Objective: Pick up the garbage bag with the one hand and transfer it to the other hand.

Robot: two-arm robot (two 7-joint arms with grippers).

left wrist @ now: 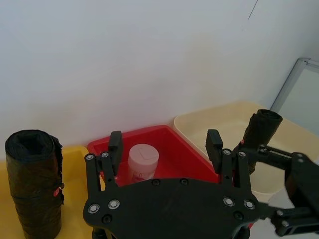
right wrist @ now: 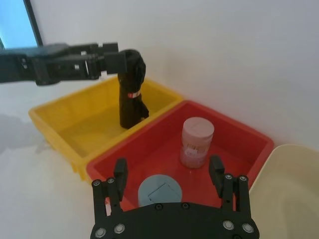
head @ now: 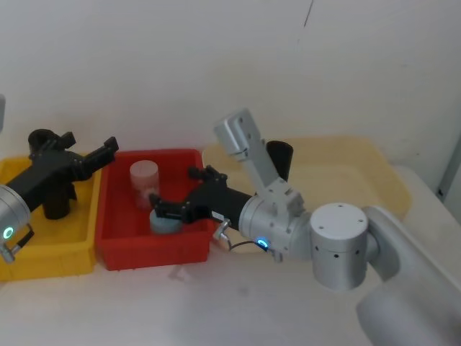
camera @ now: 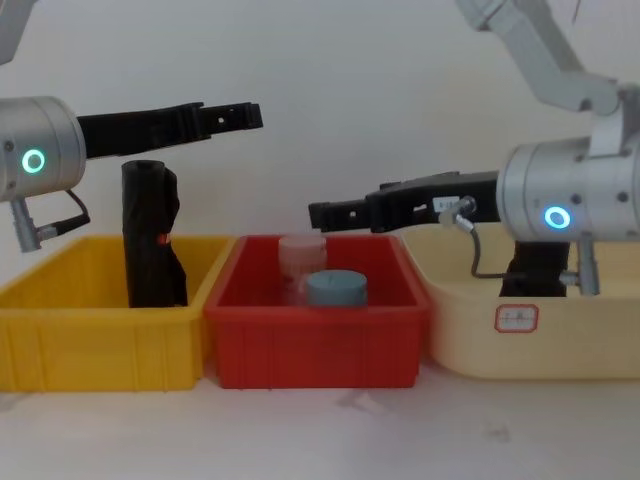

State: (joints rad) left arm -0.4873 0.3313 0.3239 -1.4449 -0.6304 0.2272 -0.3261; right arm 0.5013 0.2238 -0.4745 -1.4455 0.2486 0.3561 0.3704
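Starting in the head view, you find the garbage bag [head: 279,157] standing upright in the beige bin [head: 360,148], right of centre, with its top poking out behind the right forearm. The right gripper [head: 175,189] reaches left of it over the red bin [head: 115,249], jaws spread wide and empty. At the left edge the left gripper [head: 90,144] hangs over the yellow bin [head: 50,259], beside a second black roll [head: 56,198].

In the left wrist view, the left gripper's jaws stand wide with nothing between them. The bag rises at the right of the frame, and the second roll sits at lower left with a small red mark on its side.

In the right wrist view, the right gripper's wide jaws frame a pale jar [right wrist: 196,142] and a blue-grey lid [right wrist: 160,191] in the red bin. At upper left the left gripper's tips are next to the top of the red-marked roll; you cannot tell whether they touch.

In the chest view, the bag is mostly hidden behind the right arm's joint, at the right.

Expect the bag to be light, crinkly and soft enough to squash, with slick plastic that may slide. I would grip it square across the part above the bin rim and leave one end free for the receiving gripper.
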